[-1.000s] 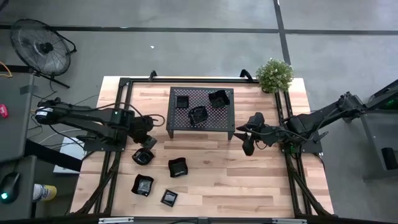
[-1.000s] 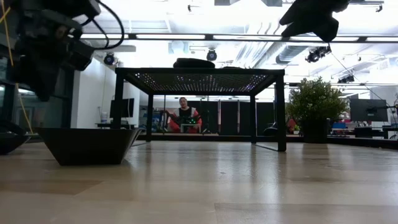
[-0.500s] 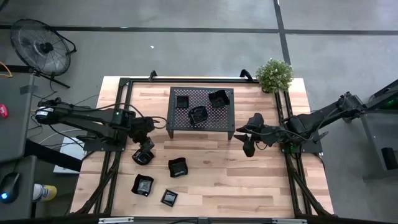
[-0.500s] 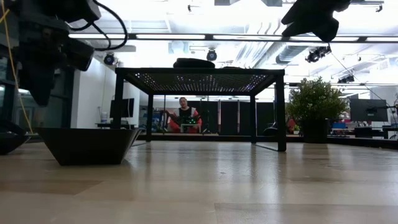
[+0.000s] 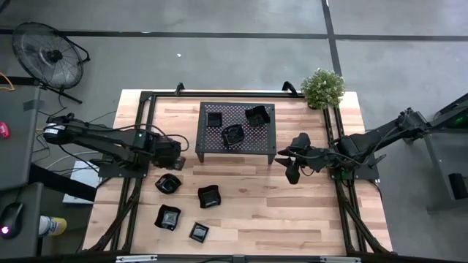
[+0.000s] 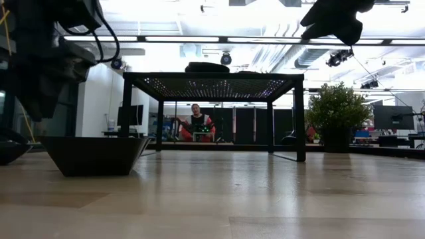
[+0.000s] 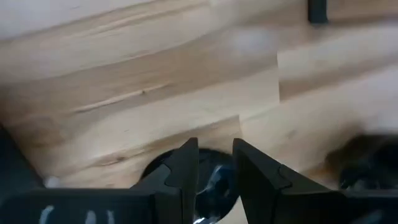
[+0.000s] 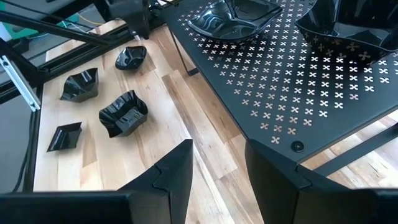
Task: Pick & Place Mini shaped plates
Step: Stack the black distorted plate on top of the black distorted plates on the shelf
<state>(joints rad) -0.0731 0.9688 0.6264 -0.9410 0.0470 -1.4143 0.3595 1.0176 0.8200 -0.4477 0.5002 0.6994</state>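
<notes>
Mini shaped plates: four on desk near its left-front corner, three on mesh rack [image 5: 235, 129].
Left gripper [image 5: 172, 155] hovers just rack-side of nearest plate [image 5: 169, 184], jaws narrowly parted, empty. Right gripper [image 5: 292, 169] waits off rack's right end, released; left arm nearer.

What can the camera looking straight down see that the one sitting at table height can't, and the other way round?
Only the high view shows the layout: four mini plates lying on the wood, such as the one beside the left claw, three more on the mesh rack, the right claw waiting by the rack's right end, and a floor fan.

Only the low view shows the room behind, with a seated person under the rack, and ceiling lights.

Both show the rack, the potted plant, a plate on the table and both arms.
</notes>
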